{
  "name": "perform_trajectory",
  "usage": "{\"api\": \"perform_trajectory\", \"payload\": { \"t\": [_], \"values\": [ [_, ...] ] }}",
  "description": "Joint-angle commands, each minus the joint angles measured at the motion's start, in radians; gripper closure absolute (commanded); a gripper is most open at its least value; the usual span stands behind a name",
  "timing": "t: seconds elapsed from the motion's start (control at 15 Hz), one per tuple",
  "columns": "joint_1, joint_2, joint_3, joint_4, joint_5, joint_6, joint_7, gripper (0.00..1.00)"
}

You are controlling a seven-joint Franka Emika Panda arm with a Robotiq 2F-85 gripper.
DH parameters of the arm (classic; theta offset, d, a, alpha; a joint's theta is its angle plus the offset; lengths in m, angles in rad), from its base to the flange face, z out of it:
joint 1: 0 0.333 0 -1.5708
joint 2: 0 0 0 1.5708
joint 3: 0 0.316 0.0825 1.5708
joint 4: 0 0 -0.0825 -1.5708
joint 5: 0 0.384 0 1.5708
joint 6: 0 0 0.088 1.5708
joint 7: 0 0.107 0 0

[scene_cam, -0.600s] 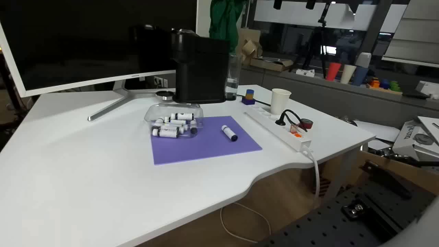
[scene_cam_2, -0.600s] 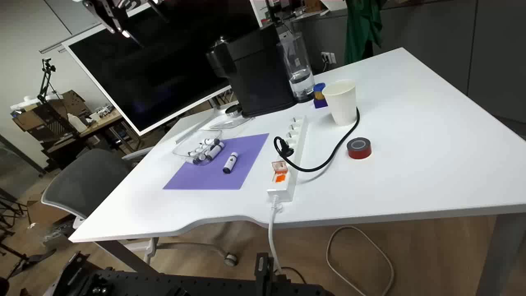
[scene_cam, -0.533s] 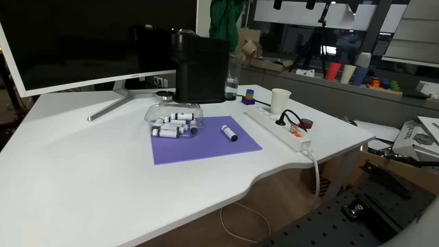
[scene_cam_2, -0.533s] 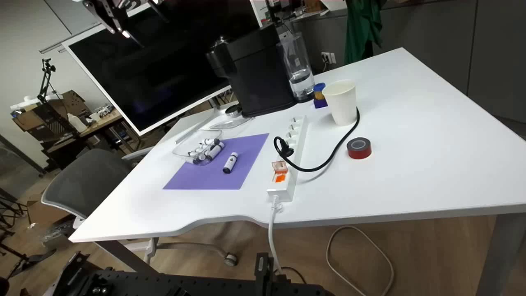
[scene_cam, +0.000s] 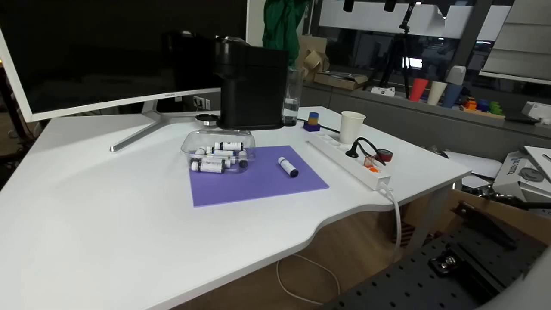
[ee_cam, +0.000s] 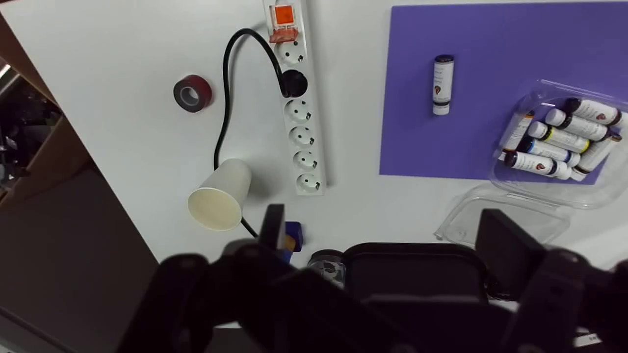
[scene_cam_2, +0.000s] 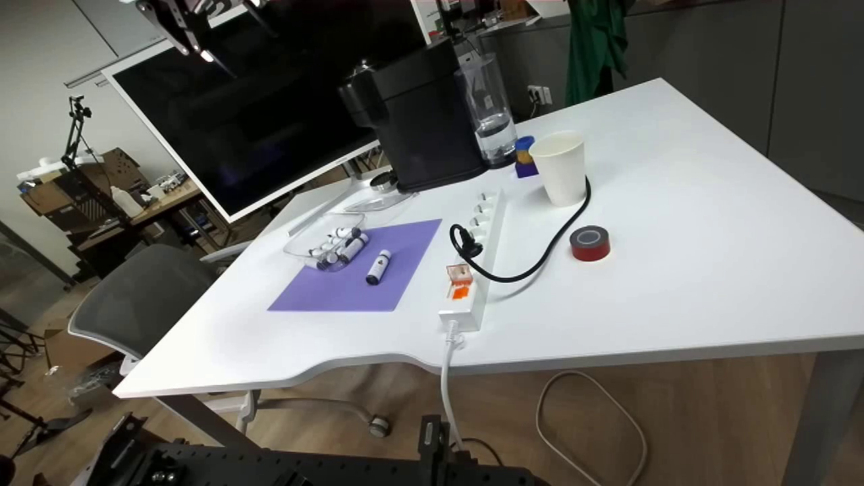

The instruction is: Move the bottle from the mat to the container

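The bottle, a small white-labelled vial with a dark end and a white end, lies on its side on the purple mat (scene_cam: 258,189) in both exterior views (scene_cam: 287,167) (scene_cam_2: 379,267). In the wrist view the bottle (ee_cam: 442,84) lies apart from the container, on the mat (ee_cam: 417,142). The container is a clear plastic box (ee_cam: 608,181) with several similar vials inside, partly over the mat's edge; it also shows in an exterior view (scene_cam: 234,169). My gripper (ee_cam: 385,219) is open and empty, high above the table. It also shows at the top of an exterior view (scene_cam_2: 254,55).
A black machine (scene_cam_2: 432,128) with a clear water tank (scene_cam_2: 495,128) stands behind the mat. A white power strip (ee_cam: 301,122) with a black cable, a cup (ee_cam: 230,189) and a tape roll (ee_cam: 192,93) lie beside the mat. A monitor (scene_cam: 120,56) stands behind.
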Motion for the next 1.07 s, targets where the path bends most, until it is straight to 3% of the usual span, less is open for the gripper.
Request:
{"api": "perform_trajectory", "payload": {
  "t": [0.0,0.27,0.53,1.0],
  "values": [
    [0.008,0.000,-0.008,0.003,-0.005,-0.004,0.004,0.00],
    [-0.012,0.052,0.038,-0.054,-0.064,0.178,0.070,0.00],
    [-0.011,0.202,0.069,-0.108,-0.097,0.367,0.107,0.00],
    [0.032,0.538,0.071,-0.101,-0.104,0.519,0.084,0.00]
  ]
}}
